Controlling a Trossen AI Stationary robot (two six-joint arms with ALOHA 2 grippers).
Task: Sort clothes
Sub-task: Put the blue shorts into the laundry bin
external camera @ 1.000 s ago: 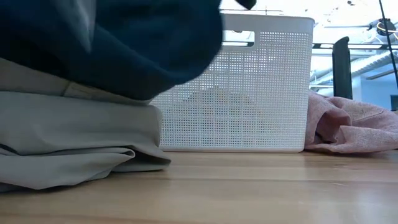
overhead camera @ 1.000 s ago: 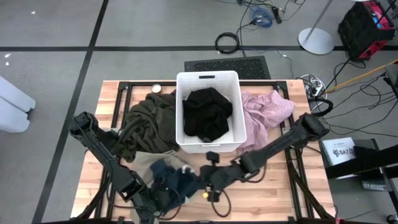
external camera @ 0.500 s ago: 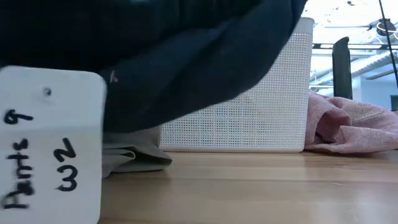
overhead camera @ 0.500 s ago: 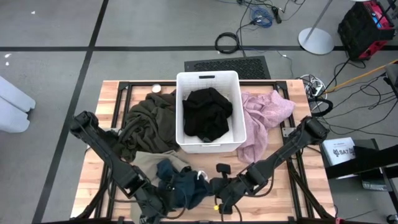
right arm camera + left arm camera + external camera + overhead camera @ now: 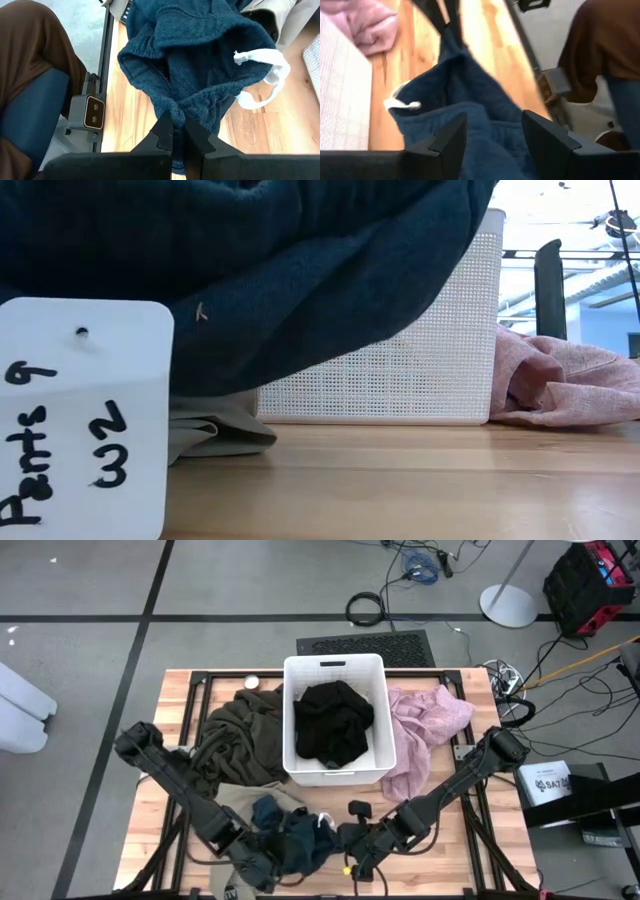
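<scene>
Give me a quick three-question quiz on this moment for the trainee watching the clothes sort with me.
1. True or false: the white bin already holds a black garment.
2. Which gripper is pinching the navy-teal garment? A) left gripper B) right gripper C) neither
3. Fill in: the pale pink garment lies on the table on the bin's ____ side, seen from above.

Key:
1. True.
2. B. The right gripper is shut on the fabric, while the left gripper stands open just over it.
3. Right.
</scene>
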